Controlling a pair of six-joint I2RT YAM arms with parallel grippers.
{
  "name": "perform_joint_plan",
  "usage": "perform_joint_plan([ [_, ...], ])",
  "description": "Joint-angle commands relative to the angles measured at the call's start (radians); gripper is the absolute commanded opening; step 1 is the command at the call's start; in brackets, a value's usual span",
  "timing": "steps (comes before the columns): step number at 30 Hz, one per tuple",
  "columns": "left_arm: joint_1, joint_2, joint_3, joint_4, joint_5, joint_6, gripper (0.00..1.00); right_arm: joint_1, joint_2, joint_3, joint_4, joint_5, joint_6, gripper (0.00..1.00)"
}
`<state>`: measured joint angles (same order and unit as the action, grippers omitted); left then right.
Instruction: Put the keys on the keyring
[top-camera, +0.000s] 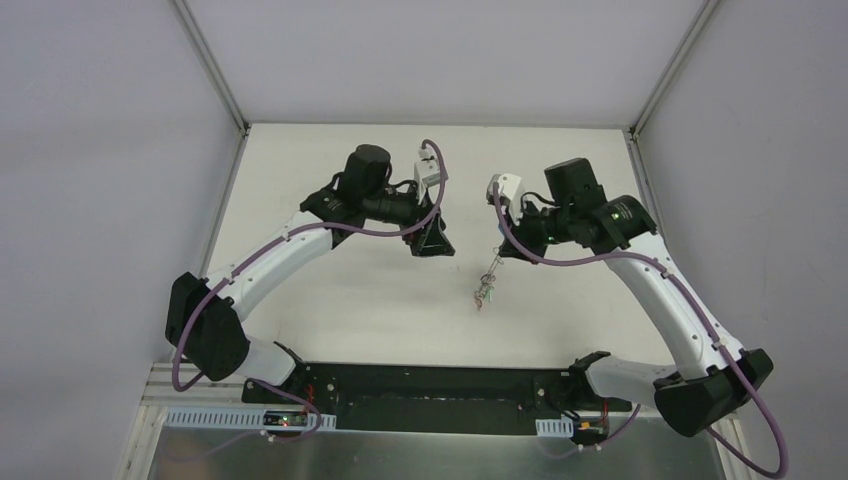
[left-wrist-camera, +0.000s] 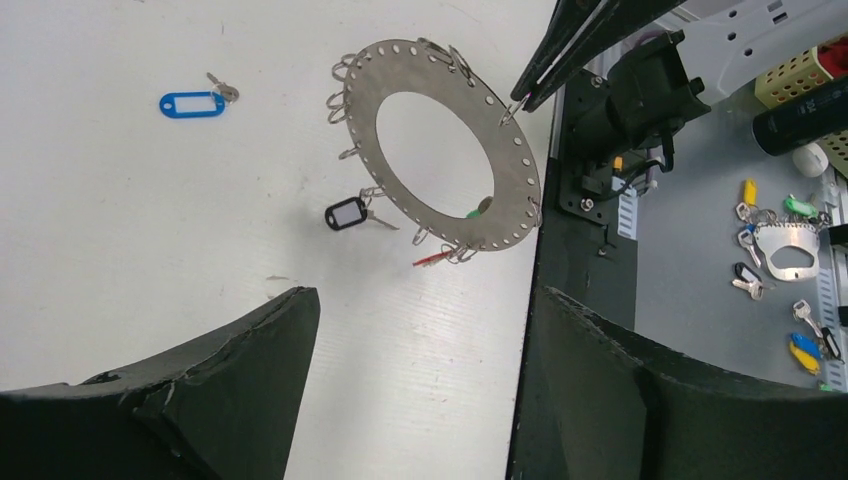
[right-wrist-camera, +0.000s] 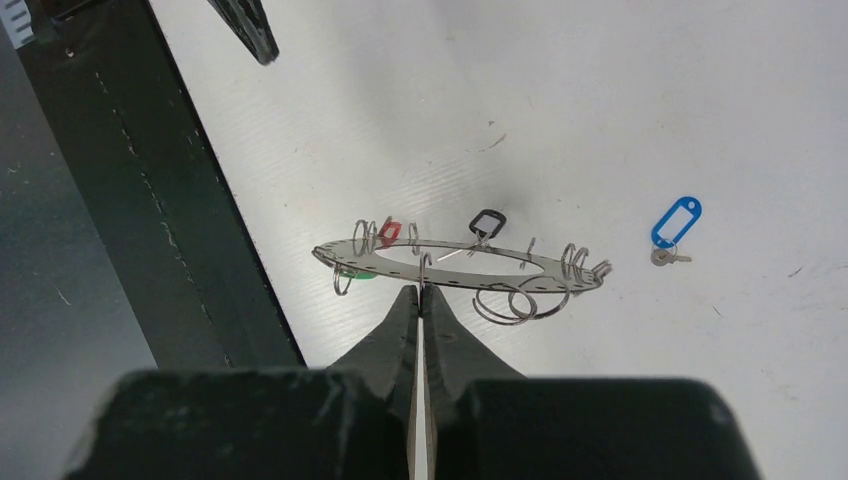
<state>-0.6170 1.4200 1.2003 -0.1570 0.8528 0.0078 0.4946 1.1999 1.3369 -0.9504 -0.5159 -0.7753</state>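
My right gripper (right-wrist-camera: 420, 290) is shut on a wire loop at the rim of the keyring (right-wrist-camera: 575, 278), a flat grey perforated disc held above the white table. From above, the keyring (top-camera: 485, 290) hangs edge-on below the right gripper (top-camera: 497, 258). Red (left-wrist-camera: 432, 260) and green (left-wrist-camera: 478, 211) tags hang at its lower rim. A black-tagged key (left-wrist-camera: 347, 213) sits against the rim; whether it hangs on a loop I cannot tell. A blue-tagged key (left-wrist-camera: 192, 104) lies alone on the table. My left gripper (left-wrist-camera: 425, 295) is open and empty, just short of the keyring (left-wrist-camera: 370, 150).
A black rail (right-wrist-camera: 150, 200) runs along the table's near edge. Beyond it, a metal shelf holds another ring with keys (left-wrist-camera: 790, 250), loose tagged keys (left-wrist-camera: 805, 350) and a perforated basket (left-wrist-camera: 800, 75). White walls enclose the table on the far and side edges.
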Motion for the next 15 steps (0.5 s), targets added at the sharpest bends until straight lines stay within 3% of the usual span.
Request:
perform_joint_plan([
  [1,0.021,0.006,0.058,-0.032,0.022,-0.005,0.85,0.003,-0.058,-0.042,0.059,0.002,-0.021,0.00],
  [3,0.030,0.011,0.059,-0.033,0.044,-0.034,0.98,0.003,-0.068,-0.061,0.081,-0.013,-0.015,0.00],
  [9,0.063,0.039,0.059,-0.012,0.099,-0.101,0.99,-0.039,-0.069,-0.075,0.102,-0.089,-0.001,0.00],
  [15,0.083,0.138,0.145,-0.057,0.164,-0.162,0.99,-0.182,-0.089,-0.084,0.109,-0.190,0.017,0.00],
])
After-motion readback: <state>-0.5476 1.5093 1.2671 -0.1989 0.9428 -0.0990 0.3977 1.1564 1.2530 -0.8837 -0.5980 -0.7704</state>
